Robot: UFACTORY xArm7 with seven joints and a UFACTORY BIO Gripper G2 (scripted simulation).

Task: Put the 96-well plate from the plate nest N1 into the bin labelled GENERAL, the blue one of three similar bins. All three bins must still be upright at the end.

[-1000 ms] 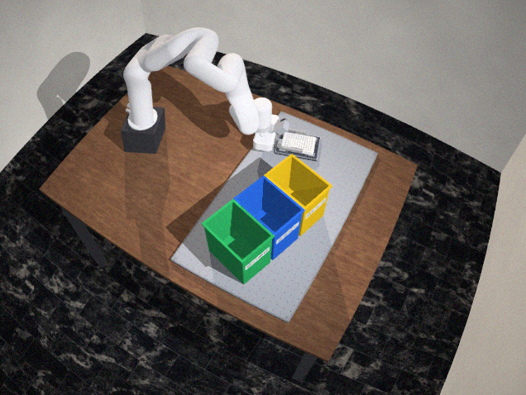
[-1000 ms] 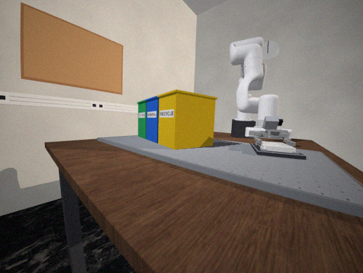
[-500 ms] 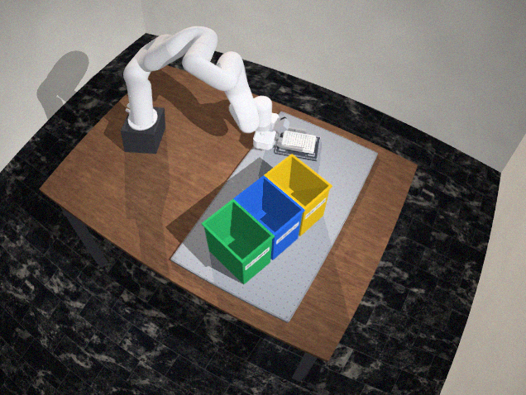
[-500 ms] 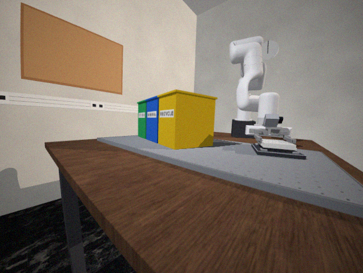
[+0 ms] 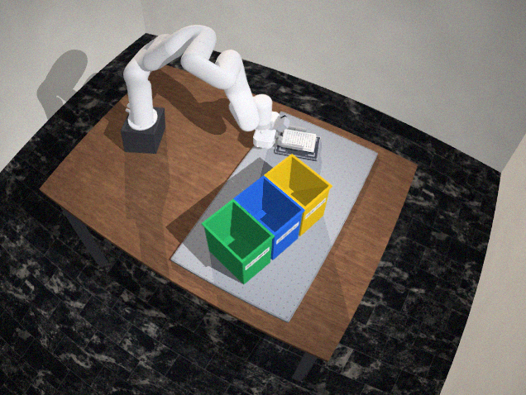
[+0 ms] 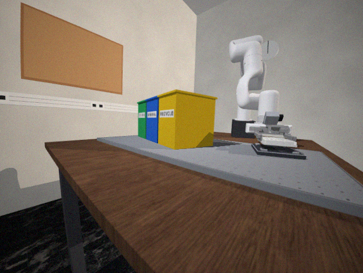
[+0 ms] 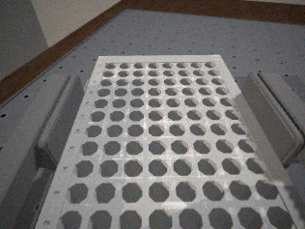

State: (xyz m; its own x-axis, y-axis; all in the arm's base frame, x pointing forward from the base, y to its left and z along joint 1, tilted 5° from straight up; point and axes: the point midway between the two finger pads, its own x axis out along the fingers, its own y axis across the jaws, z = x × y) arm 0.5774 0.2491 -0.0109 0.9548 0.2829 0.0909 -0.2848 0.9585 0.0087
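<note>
Black pedestal (image 5: 140, 145) (image 6: 234, 133) at far left in top view, on brown wooden counter (image 5: 98, 169) (image 6: 205, 220) (image 7: 270, 14), well apart from the end effector (image 5: 293, 136) (image 6: 277, 139) (image 7: 166, 125). White xArm 7 (image 5: 208, 69) (image 6: 252, 65) arches from it across to the end effector.

Green bin (image 5: 221, 246) (image 6: 141, 126) next, upright, farthest bin from end effector; label too blurred to read. Blue GENERAL bin (image 5: 285, 247) (image 6: 152, 126) upright, middle of the row, between green and yellow; open top, label blurry. Yellow bin (image 5: 312, 221) (image 6: 194, 120) upright, nearest the end effector, label reads RECYCLE. All three on grey perforated board (image 5: 272, 292) (image 6: 222, 164) (image 7: 135, 38).

End effector pinching the white 96-well plate (image 5: 299, 140) (image 6: 280, 141) (image 7: 156, 139) by its long sides, one finger per side. Plate sits between the fingers, raised a little, slightly tilted in exterior view, wells facing up, outside the blue bin. Dark plate nest (image 5: 315, 157) (image 6: 278, 154) on the board just below end effector and plate, nearer to them than any bin. Shadow falls across the plate's right edge in wrist view.
</note>
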